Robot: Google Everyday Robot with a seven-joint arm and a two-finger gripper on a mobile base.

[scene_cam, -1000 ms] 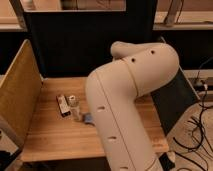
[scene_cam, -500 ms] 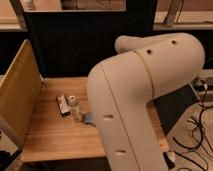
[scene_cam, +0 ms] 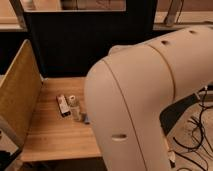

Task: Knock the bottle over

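The bottle (scene_cam: 74, 108), small, slim and pale with a whitish round cap, stands on the wooden table (scene_cam: 52, 137) left of centre. A small white box with red and black edges (scene_cam: 62, 105) lies right beside it on its left. A small flat blue object (scene_cam: 86, 119) lies just to its right, at the edge of my arm. My big white arm (scene_cam: 150, 105) fills the right and centre of the view and reaches close to the bottle. My gripper is hidden behind the arm or out of view.
A tan upright panel (scene_cam: 17, 97) walls the table's left side. A dark panel (scene_cam: 75, 45) stands behind the table. Black cables (scene_cam: 197, 135) lie on the floor at the right.
My arm has come closer to the camera and now covers more of the view and the table's right part. The bottle, box and blue object stay where they were.
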